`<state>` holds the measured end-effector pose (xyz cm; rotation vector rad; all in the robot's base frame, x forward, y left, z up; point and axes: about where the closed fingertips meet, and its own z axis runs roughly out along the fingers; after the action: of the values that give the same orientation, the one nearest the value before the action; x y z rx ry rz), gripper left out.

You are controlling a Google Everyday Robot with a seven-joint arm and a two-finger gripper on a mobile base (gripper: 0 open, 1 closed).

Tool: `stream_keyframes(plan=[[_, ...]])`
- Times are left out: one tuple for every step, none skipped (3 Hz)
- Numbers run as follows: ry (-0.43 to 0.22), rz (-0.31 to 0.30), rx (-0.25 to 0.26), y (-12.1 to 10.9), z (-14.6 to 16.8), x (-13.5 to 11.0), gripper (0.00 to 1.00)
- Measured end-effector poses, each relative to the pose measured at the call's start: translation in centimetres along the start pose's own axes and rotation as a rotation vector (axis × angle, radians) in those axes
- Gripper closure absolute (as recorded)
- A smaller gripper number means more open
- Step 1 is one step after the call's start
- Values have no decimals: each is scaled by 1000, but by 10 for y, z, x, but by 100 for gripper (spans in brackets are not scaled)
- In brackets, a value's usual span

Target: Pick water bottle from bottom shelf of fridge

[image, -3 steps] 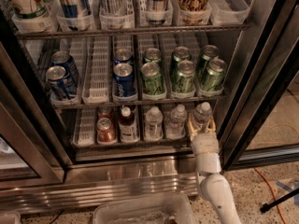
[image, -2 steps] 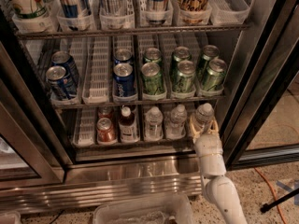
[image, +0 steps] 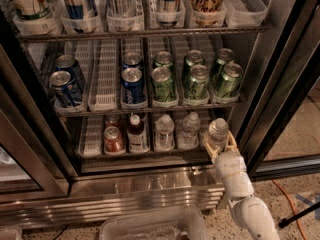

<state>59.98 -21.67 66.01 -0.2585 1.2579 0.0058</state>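
Observation:
The fridge (image: 280, 84) stands open in the camera view. On its bottom shelf (image: 90, 149) sit a red can (image: 113, 139), a dark-liquid bottle (image: 136, 132) and clear water bottles (image: 164, 130) (image: 189, 129). At the shelf's right end another water bottle (image: 218, 132) with clear ribbed body stands between my fingers (image: 207, 147). My gripper (image: 219, 145) is at the shelf's front right edge, shut on that bottle. The white arm (image: 240, 194) rises from the bottom right.
The middle shelf holds blue cans (image: 133, 86) and green cans (image: 196, 79) in white lane trays. Tall cans and cups fill the top rack (image: 140, 31). A steel base grille (image: 125, 196) runs below. A clear plastic bin (image: 150, 226) sits on the floor; an orange cable (image: 292, 204) lies at right.
The gripper with the bottle has shifted slightly right and toward the shelf's front edge. The other bottles and cans have not moved.

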Motion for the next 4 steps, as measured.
stream_keyframes(plan=[[30,-8,-114,12,-11,-4,100],[63,-5,-237,25,-18,-8,100],[78,-8,-331,38,-24,-17,100],[71,-5,-407,53,-31,-30,100]])
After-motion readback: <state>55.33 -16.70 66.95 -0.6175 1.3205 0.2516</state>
